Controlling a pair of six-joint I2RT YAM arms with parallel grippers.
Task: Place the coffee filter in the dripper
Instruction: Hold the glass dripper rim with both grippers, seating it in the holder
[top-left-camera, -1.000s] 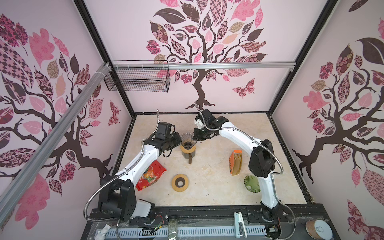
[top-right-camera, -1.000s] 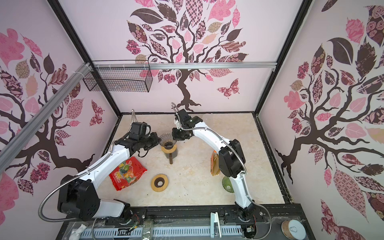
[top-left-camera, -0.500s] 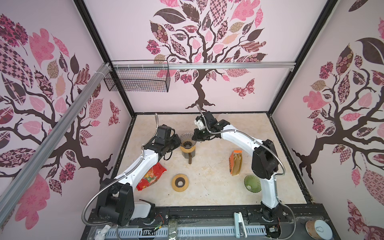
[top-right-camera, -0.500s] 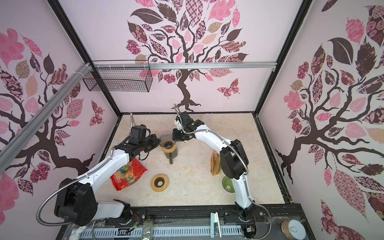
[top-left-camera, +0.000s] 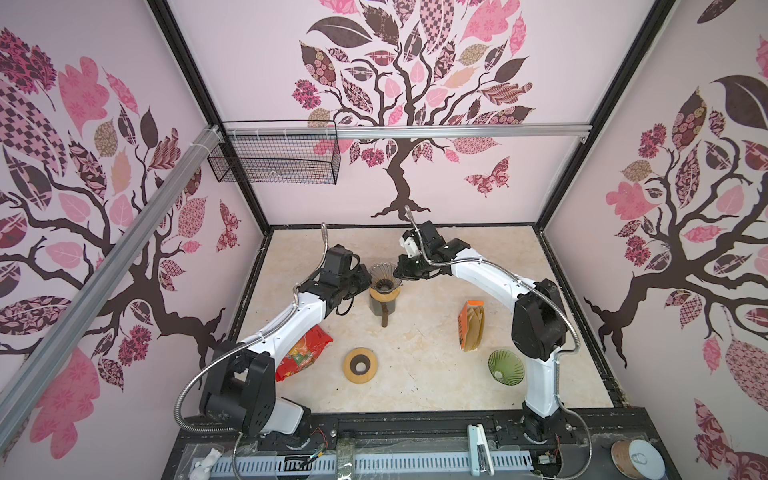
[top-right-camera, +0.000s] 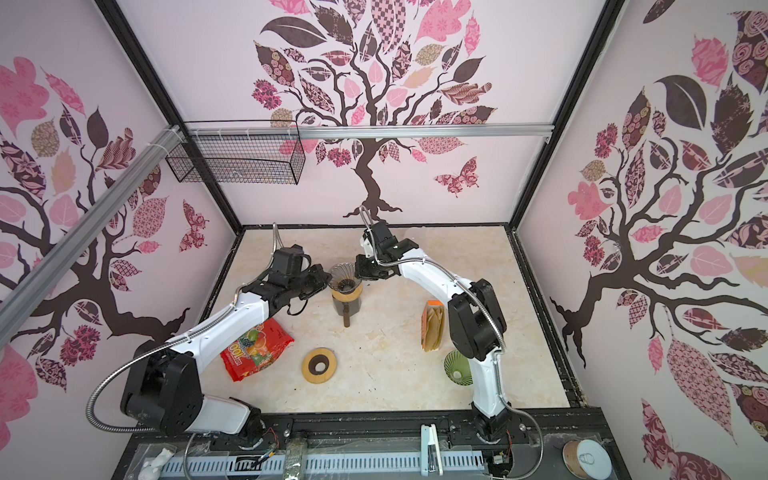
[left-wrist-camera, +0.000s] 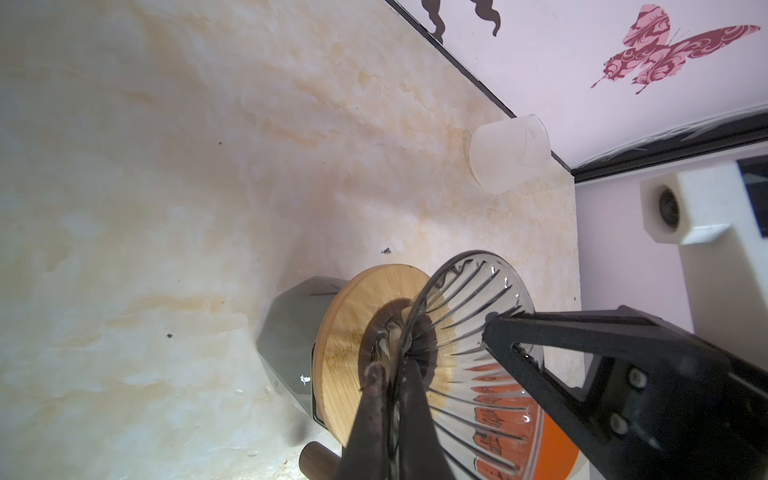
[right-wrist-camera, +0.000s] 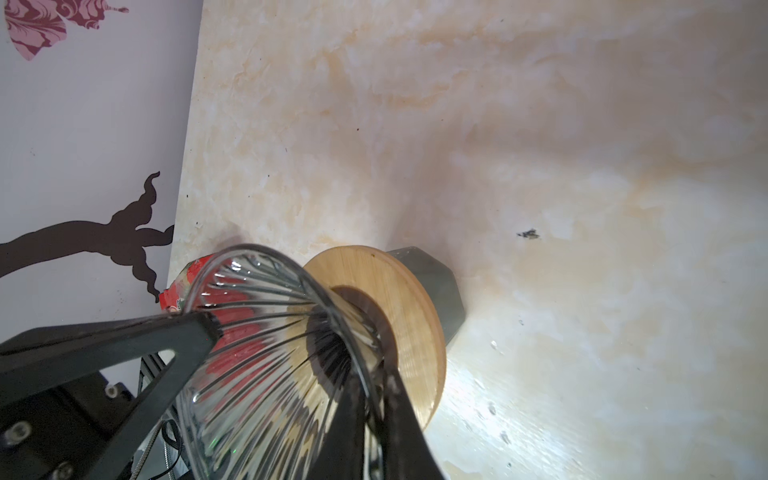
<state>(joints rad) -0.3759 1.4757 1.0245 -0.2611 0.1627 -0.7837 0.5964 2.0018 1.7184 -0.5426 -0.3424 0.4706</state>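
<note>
Both claws have edged slightly to the right, and they are each pinched shut on opposite sides of the rim of the glass dripper. That dripper stands on a wooden collar over a dark cup, with no paper inside. Brown coffee filters lie in their orange packet well apart, near the right arm, so placing seems unstarted.

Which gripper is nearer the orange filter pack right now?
Right. The right gripper grips the glass dripper rim on the side toward the filter pack; the left gripper grips the opposite, farther side.
</note>
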